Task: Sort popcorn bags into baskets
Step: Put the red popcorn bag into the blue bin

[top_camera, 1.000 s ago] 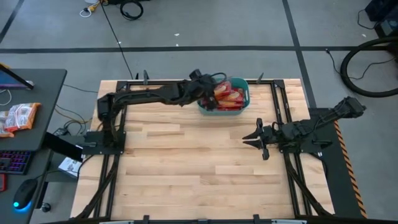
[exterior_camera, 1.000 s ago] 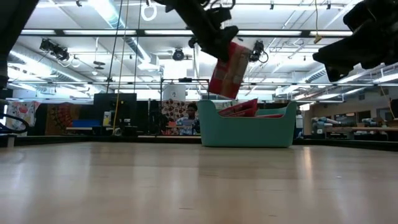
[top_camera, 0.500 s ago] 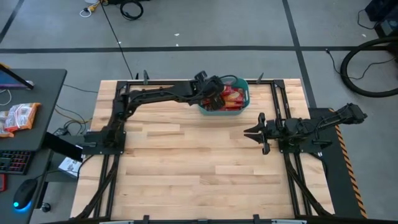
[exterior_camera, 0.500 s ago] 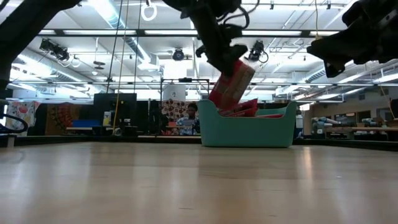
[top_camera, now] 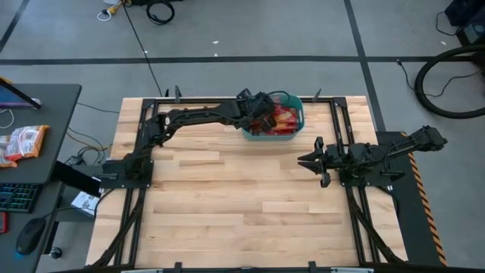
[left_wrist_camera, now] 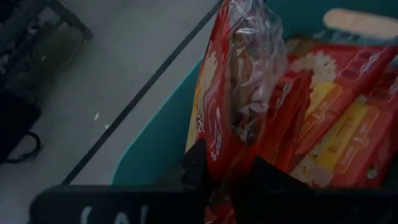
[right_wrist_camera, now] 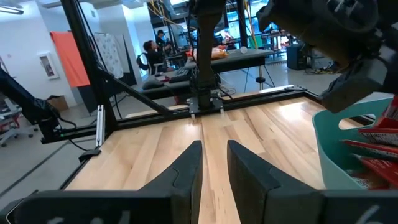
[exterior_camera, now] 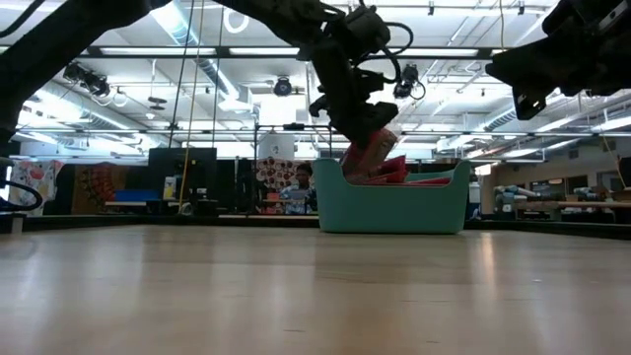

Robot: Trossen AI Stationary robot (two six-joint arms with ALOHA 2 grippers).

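Observation:
The teal basket (top_camera: 294, 130) (exterior_camera: 394, 205) stands near the table's far edge, with several red popcorn bags (left_wrist_camera: 339, 124) lying inside. My left gripper (top_camera: 263, 115) (exterior_camera: 361, 116) is over the basket's left end, shut on one more red bag (left_wrist_camera: 239, 87) (exterior_camera: 373, 158), whose lower part dips below the rim. My right gripper (top_camera: 310, 161) (right_wrist_camera: 214, 163) hovers open over bare table, near-right of the basket, touching nothing. An orange-red packet (top_camera: 23, 142) lies on the side desk. My left gripper pinches the red bag by its red end (left_wrist_camera: 225, 177) between its two fingers (left_wrist_camera: 198, 163), coming from above and slanting down. The bag hangs tilted below the fingers, its lower end inside the basket against the other bags.
Open wooden tabletop (top_camera: 227, 189) spreads across the middle and near side. Black frame rails (top_camera: 341, 129) run along both sides of the table. A desk with keyboard and mouse (top_camera: 26, 239) stands left of the table. The basket's wall (right_wrist_camera: 336, 149) shows in the right wrist view.
My left gripper has moved down and toward the right, into the basket's left end, staying shut. The bag, which hung clear above the rim, has tipped over and now dips inside among the other bags. My right gripper has shifted slightly toward the far edge.

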